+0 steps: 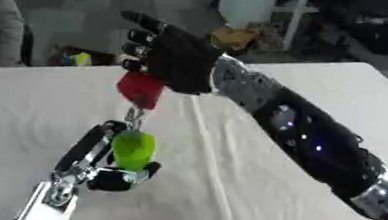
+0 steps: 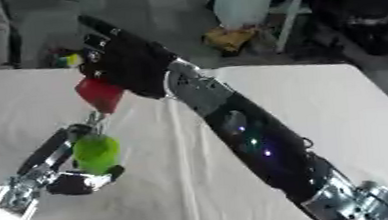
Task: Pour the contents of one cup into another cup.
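Tilting red cup in right hand sat above green cup, clasped by left hand; misalignment could've spilled contents onto tabletop.

Right hand raised, fingers curled; left hand low, fingers curled.

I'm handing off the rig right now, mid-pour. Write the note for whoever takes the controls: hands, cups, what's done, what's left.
Right hand: holds the red cup, tilted, raised above the green cup.
Left hand: curled round the green cup, upright, low over the white table.
Done: both cups picked up and lined up, red over green.
Left: finish the pour; whether anything is flowing cannot be seen. Then set both cups down.
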You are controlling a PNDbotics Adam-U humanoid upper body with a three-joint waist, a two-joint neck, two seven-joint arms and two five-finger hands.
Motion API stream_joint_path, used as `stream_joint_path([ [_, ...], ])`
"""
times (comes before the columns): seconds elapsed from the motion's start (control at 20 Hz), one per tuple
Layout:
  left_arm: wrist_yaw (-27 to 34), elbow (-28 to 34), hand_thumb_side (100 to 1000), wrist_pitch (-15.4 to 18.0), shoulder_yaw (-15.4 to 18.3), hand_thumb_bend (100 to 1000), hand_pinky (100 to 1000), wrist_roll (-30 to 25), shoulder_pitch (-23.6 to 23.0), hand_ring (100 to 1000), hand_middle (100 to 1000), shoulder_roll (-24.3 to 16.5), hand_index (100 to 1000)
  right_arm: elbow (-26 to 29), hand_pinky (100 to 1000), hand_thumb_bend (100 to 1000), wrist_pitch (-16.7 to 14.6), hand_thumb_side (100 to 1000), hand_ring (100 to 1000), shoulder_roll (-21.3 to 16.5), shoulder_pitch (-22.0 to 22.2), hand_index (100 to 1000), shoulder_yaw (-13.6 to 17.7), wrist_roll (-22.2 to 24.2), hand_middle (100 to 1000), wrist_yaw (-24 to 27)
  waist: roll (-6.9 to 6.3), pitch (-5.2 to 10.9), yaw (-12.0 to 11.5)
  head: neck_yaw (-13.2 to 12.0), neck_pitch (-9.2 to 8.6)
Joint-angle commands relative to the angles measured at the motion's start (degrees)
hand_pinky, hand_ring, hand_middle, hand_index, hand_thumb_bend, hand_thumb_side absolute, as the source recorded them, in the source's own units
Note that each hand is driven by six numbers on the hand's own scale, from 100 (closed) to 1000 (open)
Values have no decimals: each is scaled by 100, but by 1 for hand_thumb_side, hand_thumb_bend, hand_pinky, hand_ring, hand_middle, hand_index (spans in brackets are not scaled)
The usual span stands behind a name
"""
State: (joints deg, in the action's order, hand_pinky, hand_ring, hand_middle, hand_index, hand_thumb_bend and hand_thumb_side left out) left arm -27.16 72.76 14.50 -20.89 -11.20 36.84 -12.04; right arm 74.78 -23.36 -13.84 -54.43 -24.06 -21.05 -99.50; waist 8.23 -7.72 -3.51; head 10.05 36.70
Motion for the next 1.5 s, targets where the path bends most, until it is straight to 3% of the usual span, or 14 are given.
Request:
stream_joint_path([
  [0.05,48,86,323,-13,64,176,409,9,136,155,166,16,503,125,910,100,11,100,627,-119,-121,644,31,-38,445,-67,-43,104,18,-13,4],
  [0.55,42,96,322,-33,79,177,409,36,132,156,167,11,503,135,912,100,36,100,634,-121,-104,626,56,-22,407,48,-67,109,28,-19,1],
  [1.1,-421,-271,310,18,319,212,403,634,120,175,188,-70,513,597,910,100,273,100,642,-242,24,582,149,197,276,969,-120,103,147,-82,-22],
  [1.3,-489,-529,336,63,519,336,403,1217,172,216,222,-120,527,999,910,100,266,100,643,-299,42,576,97,291,229,1322,-127,95,242,-87,-37],
  [1.5,-548,-819,387,45,746,547,437,1872,200,305,294,-166,568,1345,910,100,257,100,643,-353,75,570,55,404,201,1607,-126,91,322,-96,-55],
])
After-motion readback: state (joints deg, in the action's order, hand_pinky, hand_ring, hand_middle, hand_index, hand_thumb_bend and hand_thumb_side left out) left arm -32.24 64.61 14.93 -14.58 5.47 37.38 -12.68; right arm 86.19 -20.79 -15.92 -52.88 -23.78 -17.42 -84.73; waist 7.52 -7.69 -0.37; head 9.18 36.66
